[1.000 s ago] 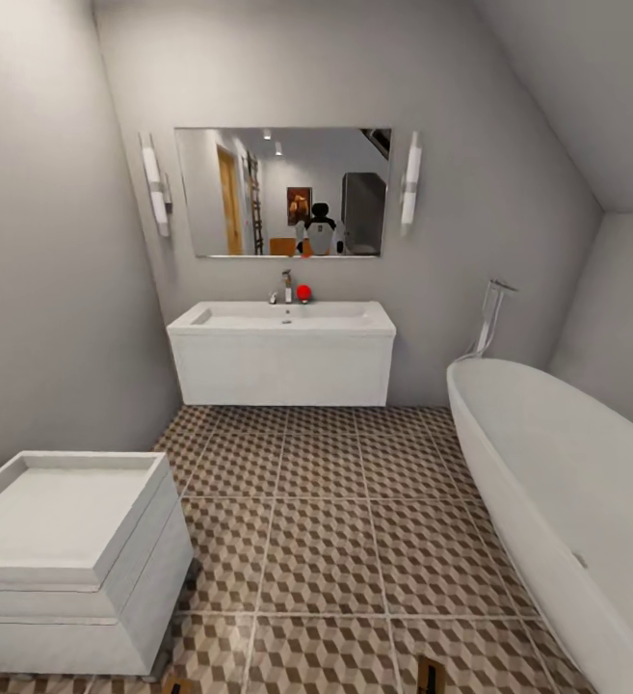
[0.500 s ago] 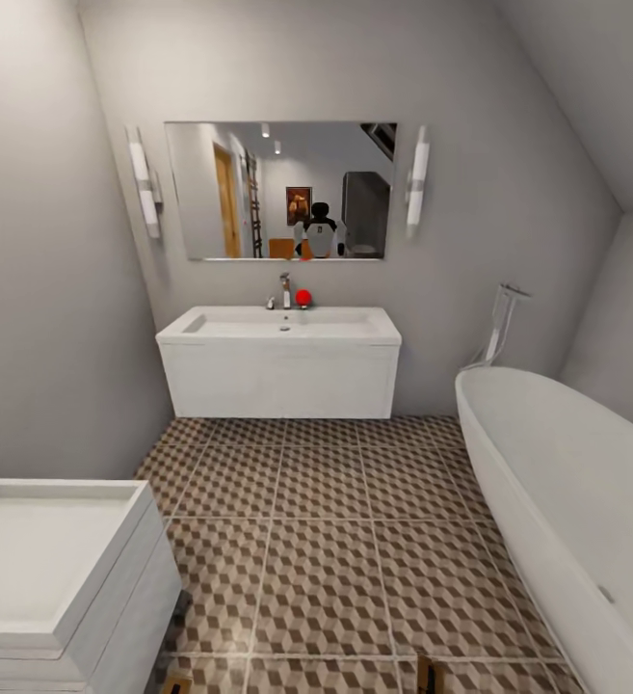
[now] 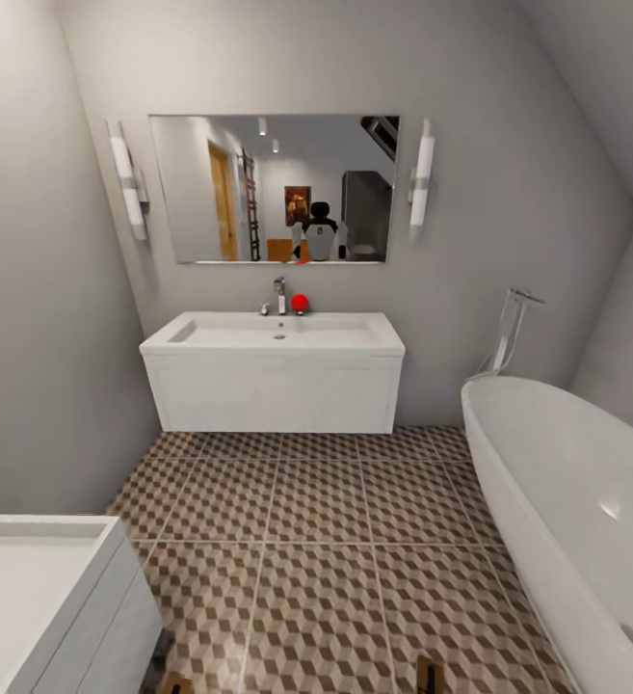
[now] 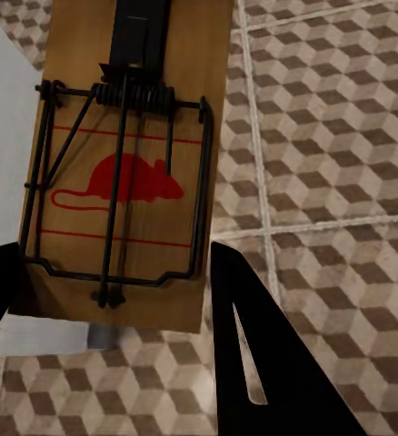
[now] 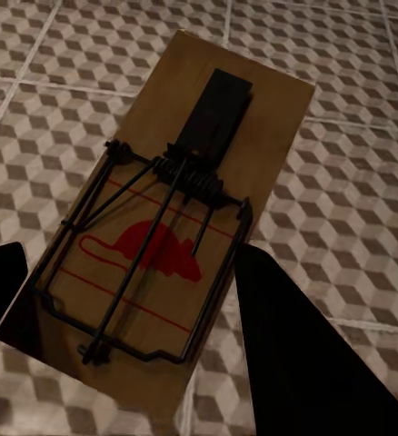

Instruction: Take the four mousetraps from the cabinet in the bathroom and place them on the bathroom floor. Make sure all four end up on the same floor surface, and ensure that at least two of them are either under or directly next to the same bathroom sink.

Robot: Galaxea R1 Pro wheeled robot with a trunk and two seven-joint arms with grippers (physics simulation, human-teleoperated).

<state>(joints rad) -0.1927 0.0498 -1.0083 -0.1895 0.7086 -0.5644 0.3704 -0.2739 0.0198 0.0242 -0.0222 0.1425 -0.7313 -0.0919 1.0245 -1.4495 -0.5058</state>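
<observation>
Closer now, the sink [image 3: 276, 333] sits dead ahead across the bathroom floor [image 3: 316, 540]. Left tool [image 4: 117, 300] and right tool [image 5: 126, 309] each clamp a mousetrap [image 4: 126, 163] [image 5: 176, 227], the left one a little nearer its camera.

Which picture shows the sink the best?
The head view. The sink sits whole against the far wall under the mirror, with its tap visible. The wrist views look down at a mousetrap in each end effector over the bathroom floor instead.
</observation>
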